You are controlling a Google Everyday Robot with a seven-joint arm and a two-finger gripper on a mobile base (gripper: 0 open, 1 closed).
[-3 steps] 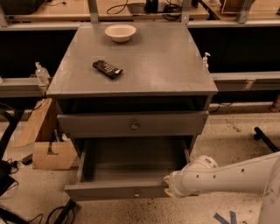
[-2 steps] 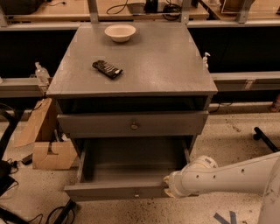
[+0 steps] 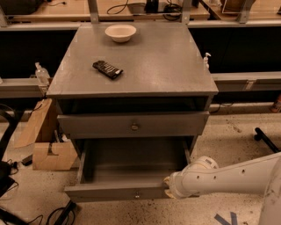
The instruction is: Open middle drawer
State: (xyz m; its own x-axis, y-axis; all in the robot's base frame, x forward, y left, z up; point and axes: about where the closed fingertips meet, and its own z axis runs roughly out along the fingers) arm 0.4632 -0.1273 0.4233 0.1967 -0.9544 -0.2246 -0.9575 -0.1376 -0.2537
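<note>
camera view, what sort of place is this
Probably a lab or workshop: wooden workbenches with cables, a grey drawer cabinet, cardboard boxes. The gripper sits at the right end of the pulled-out drawer.

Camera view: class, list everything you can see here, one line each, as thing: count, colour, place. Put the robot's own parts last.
cabinet: one, grey, centre of the view
bowl: one, white, back of the cabinet top
packet: one, dark, left part of the cabinet top
upper drawer: one, grey with a round knob, just below the cabinet top
middle drawer: one, grey with a round knob, pulled out below the upper drawer
cardboard: two pieces, brown, on the floor left of the cabinet
bottles: two, clear, one on either side of the cabinet
arm: one, white, reaching in from the lower right
hand: one, white, at the right end of the middle drawer's front
</note>
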